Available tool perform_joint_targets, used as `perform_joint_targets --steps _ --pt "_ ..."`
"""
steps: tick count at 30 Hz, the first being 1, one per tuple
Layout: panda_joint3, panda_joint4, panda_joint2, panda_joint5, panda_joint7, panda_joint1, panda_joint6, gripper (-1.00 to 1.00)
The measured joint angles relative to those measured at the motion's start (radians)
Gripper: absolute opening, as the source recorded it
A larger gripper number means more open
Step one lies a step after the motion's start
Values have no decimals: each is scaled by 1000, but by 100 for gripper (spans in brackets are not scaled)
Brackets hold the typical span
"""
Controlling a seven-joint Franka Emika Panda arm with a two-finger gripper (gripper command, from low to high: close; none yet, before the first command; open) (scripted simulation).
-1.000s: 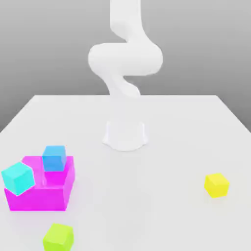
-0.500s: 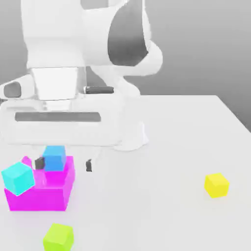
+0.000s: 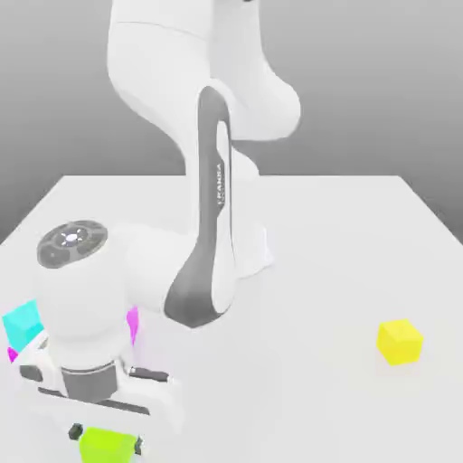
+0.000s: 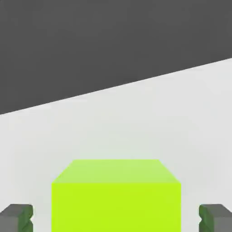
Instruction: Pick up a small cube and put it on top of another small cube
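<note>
**Straddling the lime-green cube at the table's near edge**

Hanging low over the white table (image 3: 344, 235), the gripper (image 3: 107, 436) has its two dark fingers (image 4: 17, 217) on either side of the lime-green cube (image 3: 108, 447), apart, with a gap showing between each pad and the cube's faces. Cube sits on the table by the near edge, toward the exterior view's left. Cyan cube (image 3: 23, 324) and magenta block (image 3: 133, 323) peek out behind the wrist. Yellow cube (image 3: 399, 342) well apart, near the right edge.
</note>
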Motion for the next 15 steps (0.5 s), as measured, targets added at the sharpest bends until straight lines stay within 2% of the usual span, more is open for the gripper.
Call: perform_joint_targets --steps 4,10,15 --pt "1 0 0 -1 1 -1 0 -100" --pt "-72 -44 -193 -60 74 27 -149 -100" --pt "-166 -92 -369 -113 238 -17 -276 -100"
